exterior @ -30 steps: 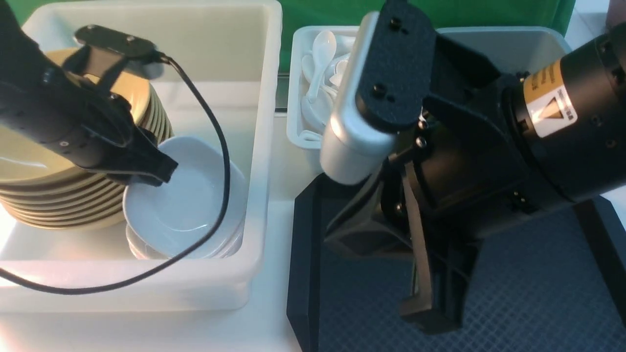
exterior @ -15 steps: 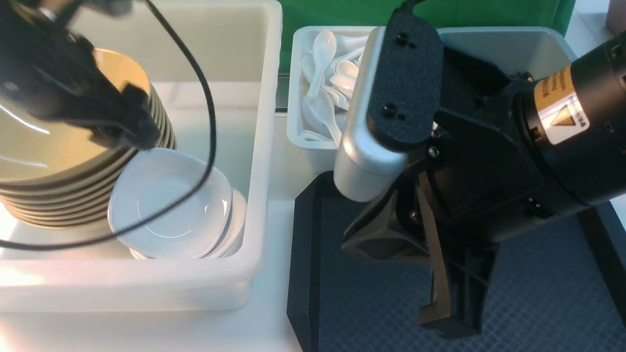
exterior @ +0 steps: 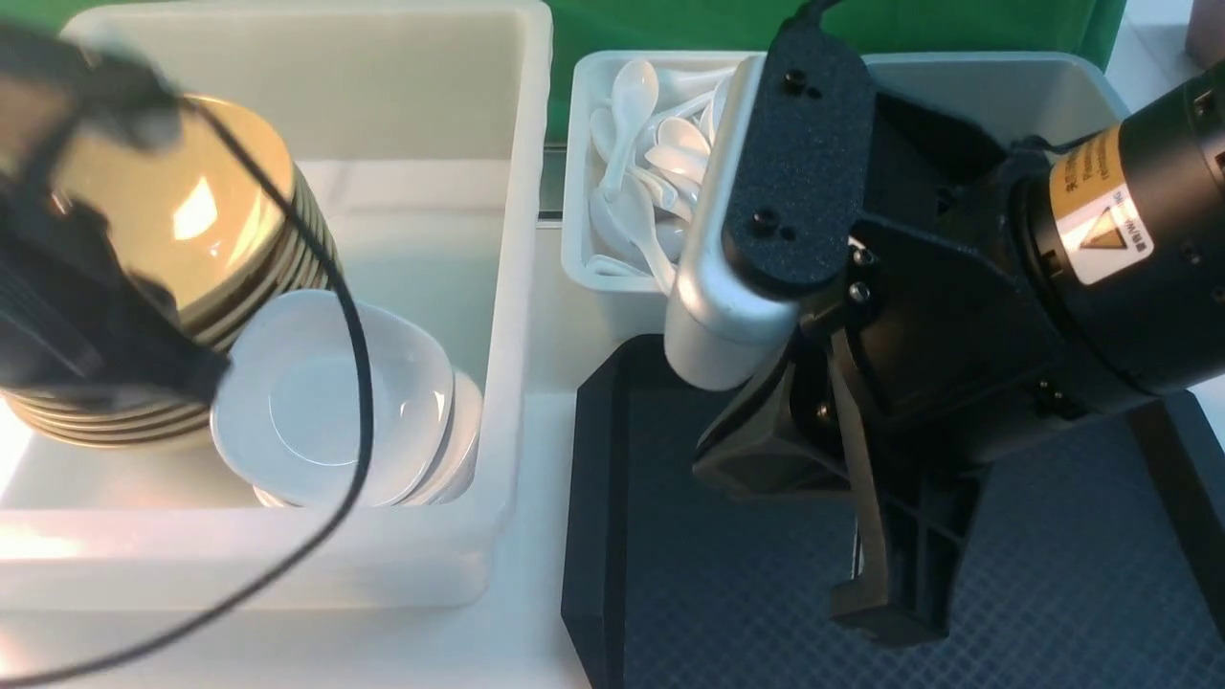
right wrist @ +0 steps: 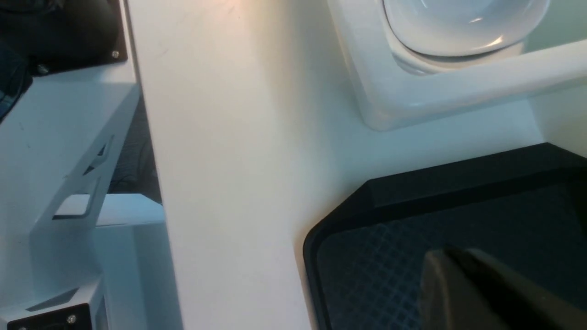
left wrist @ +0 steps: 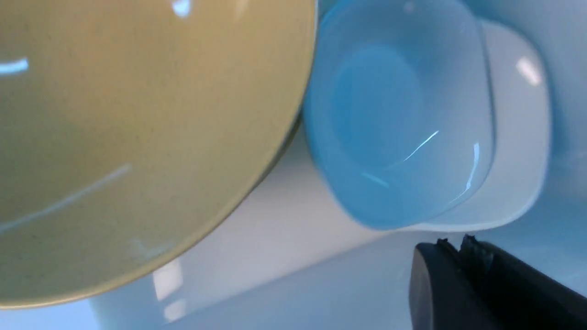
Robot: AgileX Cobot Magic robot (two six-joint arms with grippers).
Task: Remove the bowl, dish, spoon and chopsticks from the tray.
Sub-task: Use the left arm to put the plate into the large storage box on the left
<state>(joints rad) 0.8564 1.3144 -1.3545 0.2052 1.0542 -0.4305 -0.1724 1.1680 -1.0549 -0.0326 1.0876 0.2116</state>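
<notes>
The yellow bowl (exterior: 191, 220) tops a stack of like bowls in the white tub (exterior: 517, 287). Beside it the white dish (exterior: 325, 411) lies tilted on a pile of white dishes. My left gripper (exterior: 206, 378), blurred, hangs over the bowl stack's near side; in the left wrist view it (left wrist: 454, 240) is shut and empty, close to the dish (left wrist: 399, 119) and bowl (left wrist: 137, 137). My right gripper (exterior: 890, 612) is shut and empty above the black tray (exterior: 727, 593), whose visible part is bare. White spoons (exterior: 651, 163) lie in a small bin. No chopsticks show.
A grey-blue bin (exterior: 1005, 86) stands behind the right arm, next to the white spoon bin (exterior: 579, 172). The left arm's cable (exterior: 359, 383) hangs across the dishes. A strip of white table (exterior: 536, 574) runs between tub and tray. The right arm hides much of the tray.
The left gripper let go of the tilted dish, which is still tilted on its pile. It drew back toward the left and shut. The right arm drifted slightly right and down.
</notes>
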